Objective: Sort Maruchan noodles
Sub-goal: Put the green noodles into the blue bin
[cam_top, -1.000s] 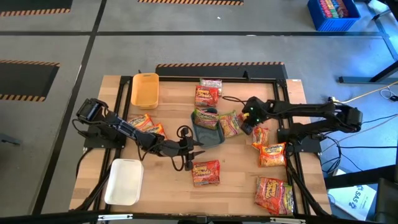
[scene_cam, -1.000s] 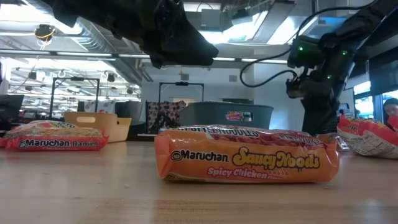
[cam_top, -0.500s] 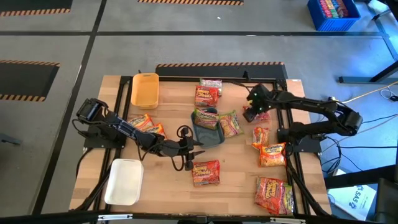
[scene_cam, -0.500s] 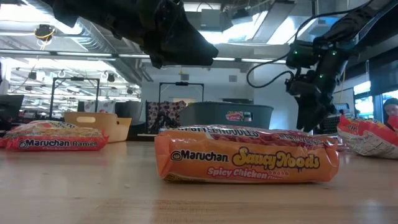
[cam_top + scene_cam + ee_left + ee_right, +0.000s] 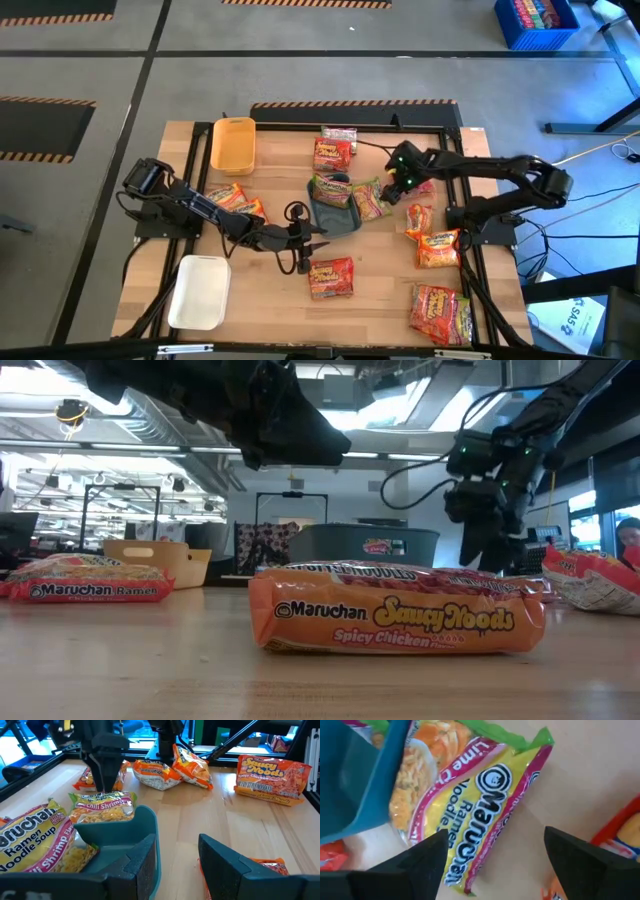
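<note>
Right arm: reaches from the right edge of the high view toward the centre, bent at the elbow, wrist tipped down.
Right gripper [image 5: 393, 190]: hangs over the green-edged packet [image 5: 371, 198] just right of the teal tray [image 5: 332, 215]; fingers [image 5: 415, 862] spread wide on either side of the packet, clasping nothing.
Green-edged packet: its left end leans on the tray's right rim, its right end lies on the table [image 5: 380, 305] — in the right wrist view the "Maruchan Ramen" print runs between the two dark fingers.
Left arm: stretches from the left-centre of the high view toward the middle, low and nearly straight.
Left gripper [image 5: 305, 250]: sits just below the tray's lower edge in the high view, above the orange packet [image 5: 331, 277]; fingers partly apart with bare table between them, gripping nothing.
Tray contents: a second green-edged packet [image 5: 102, 806] lies in the tray, seen in the left wrist view.
Other packets: two at top centre [image 5: 334, 148], two at left centre [image 5: 236, 199] beside the left arm, five down the right side [image 5: 436, 247] — all flat on the table.
Yellow tray [image 5: 232, 143]: upper left of the table.
White tray [image 5: 198, 291]: lower left.
Low view: the orange packet [image 5: 396, 610] fills the foreground at centre; the right gripper hangs at right behind it.
</note>
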